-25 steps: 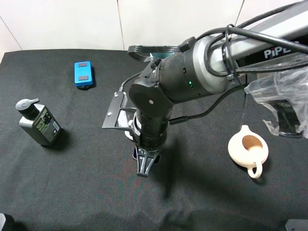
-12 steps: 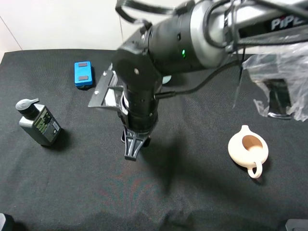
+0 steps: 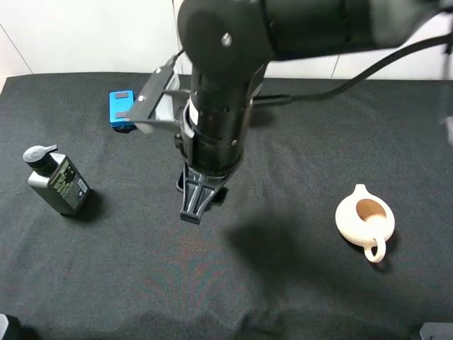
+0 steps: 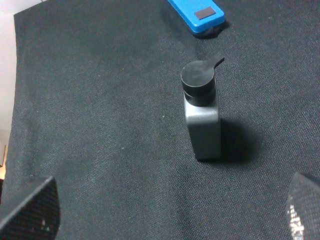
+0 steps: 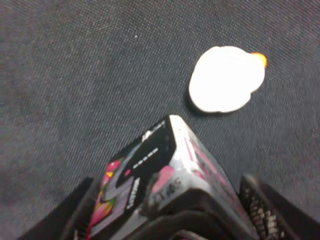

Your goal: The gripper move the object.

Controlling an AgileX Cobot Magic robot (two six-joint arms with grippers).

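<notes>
In the right wrist view, my right gripper (image 5: 167, 200) is shut on the object (image 5: 150, 160), a small black box with red-pink graphics and a clear top, which sits between the two fingers (image 5: 75, 215). A small white lumpy figure (image 5: 227, 80) lies on the black cloth just beyond it. In the exterior high view the right gripper (image 3: 199, 202) points straight down at the middle of the table, and its bulk hides the object and the figure. My left gripper (image 4: 167, 220) is open and empty, with its fingertips (image 4: 30, 212) spread wide short of the grey pump bottle (image 4: 202, 117).
The grey pump bottle (image 3: 58, 180) stands at the left of the black cloth. A blue flat box (image 3: 122, 108) lies at the back left and also shows in the left wrist view (image 4: 196, 12). A cream spouted pot (image 3: 364, 218) sits at the right.
The right arm has risen toward the camera, carrying the gripper up-left in the exterior view. The clear plastic bag at the right is no longer seen.
</notes>
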